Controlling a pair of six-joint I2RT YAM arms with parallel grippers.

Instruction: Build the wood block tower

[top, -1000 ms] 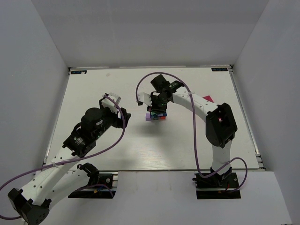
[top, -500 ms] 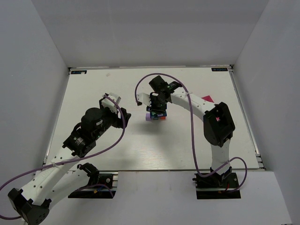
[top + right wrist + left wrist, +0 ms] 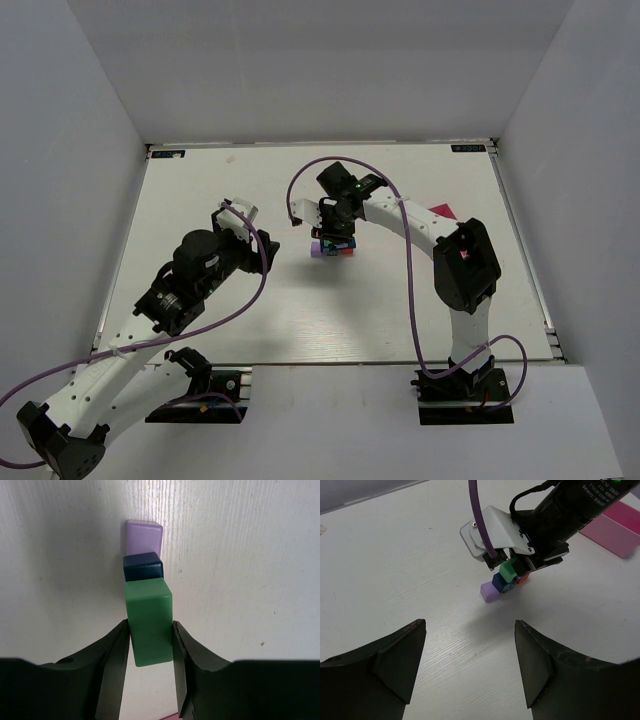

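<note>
The tower stands mid-table, a small cluster of blocks. In the left wrist view it shows a purple block on the table, a blue block, a bit of red block and a green block on top. My right gripper is shut on the green block, directly over the blue block and beside the purple one. I cannot tell whether the green block rests on the stack. My left gripper is open and empty, well short of the tower.
A pink tray lies right of the tower, behind my right arm; it shows in the top view too. The right arm's purple cable loops over the table left of the tower. White walls enclose the table.
My right gripper has stayed in place over the tower with the green block still in it. The left arm has not moved.
</note>
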